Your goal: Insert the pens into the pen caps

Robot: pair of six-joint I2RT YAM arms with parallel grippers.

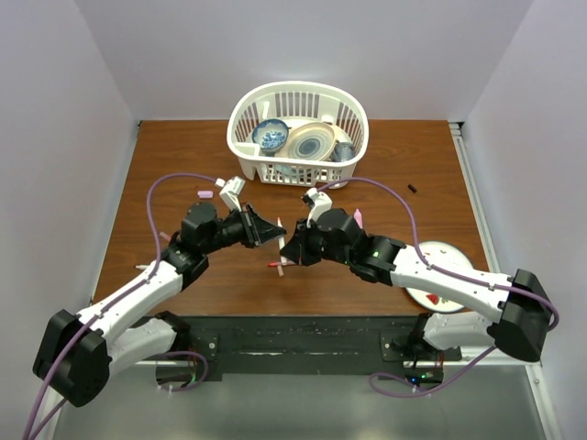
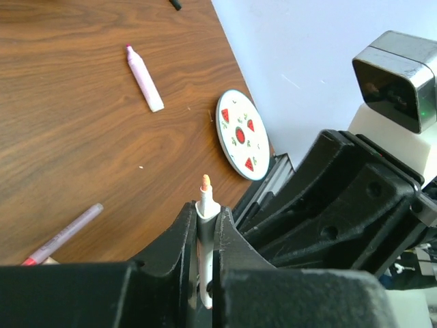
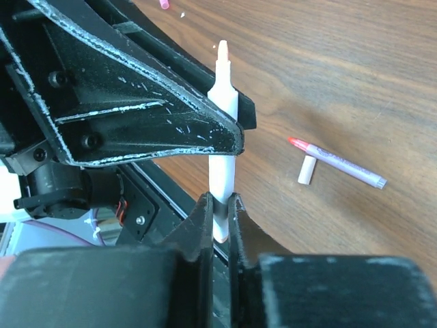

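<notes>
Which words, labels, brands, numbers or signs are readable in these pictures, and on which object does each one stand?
No text can be read in any view.
White pen: no print visible on its barrel.
Plate: only small red pictures, no letters.
Pen with the red tip: no legible marking.
Pink highlighter: no legible marking.

walls point(image 1: 303, 46) plain white, 3 sides | tbl point(image 1: 174, 156) brown wood-grain | light even

I'm looking into a robot test booth: plain white walls point(image 1: 64, 119) box in a wood-grain surface point(image 1: 174, 151), and purple cables point(image 1: 180, 175) trail from a black mounting plate point(image 1: 293, 341) at its near edge.
</notes>
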